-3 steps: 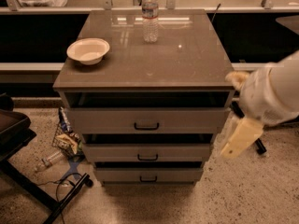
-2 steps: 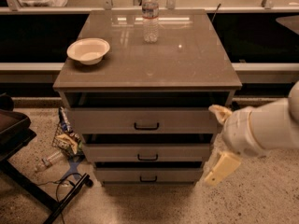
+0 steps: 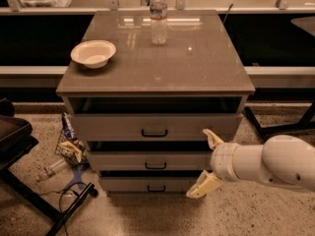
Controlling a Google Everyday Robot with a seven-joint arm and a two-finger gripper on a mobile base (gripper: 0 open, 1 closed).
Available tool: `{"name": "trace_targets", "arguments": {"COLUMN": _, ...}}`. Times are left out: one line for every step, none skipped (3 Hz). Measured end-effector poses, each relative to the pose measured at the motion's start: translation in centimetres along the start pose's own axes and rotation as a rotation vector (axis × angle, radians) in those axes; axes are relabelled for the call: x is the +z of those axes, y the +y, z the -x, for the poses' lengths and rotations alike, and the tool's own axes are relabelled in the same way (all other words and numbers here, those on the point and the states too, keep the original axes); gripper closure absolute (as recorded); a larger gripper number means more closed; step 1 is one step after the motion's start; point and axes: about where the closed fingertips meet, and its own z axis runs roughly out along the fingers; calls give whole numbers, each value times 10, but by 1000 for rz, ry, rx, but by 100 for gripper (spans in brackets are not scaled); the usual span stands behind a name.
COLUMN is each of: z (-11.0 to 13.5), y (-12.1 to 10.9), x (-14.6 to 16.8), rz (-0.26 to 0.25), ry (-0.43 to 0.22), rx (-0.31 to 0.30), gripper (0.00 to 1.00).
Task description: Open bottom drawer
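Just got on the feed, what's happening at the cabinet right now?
The robot's arm reaches in from the right, its tan two-finger gripper open in front of the grey-beige cabinet's right side, about level with the middle drawer. It touches no handle. The slim bottom drawer with its small black bar handle is not yet gripped. A white bowl and a clear plastic water bottle stand on top.
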Motion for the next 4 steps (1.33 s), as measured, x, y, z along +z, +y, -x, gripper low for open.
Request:
{"name": "trace_targets", "arguments": {"z": -14, "y": -29, "x": 36, "rz": -101, "ry": 36, "rx": -4, "gripper": 0}}
{"name": "trace_targets", "arguments": {"z": -16, "y": -28, "x": 38, "rz": -98, "ry": 35, "rx": -1, "gripper": 0}}
{"name": "trace_targets", "arguments": {"z": -41, "y": -13, "x": 66, "rz": -82, "ry": 18, "rx": 34, "gripper": 0}}
{"name": "trace_targets", "arguments": {"z": -98, "y": 6, "x": 123, "rz": -68, "ry": -16, "rx": 68, "gripper": 0}}
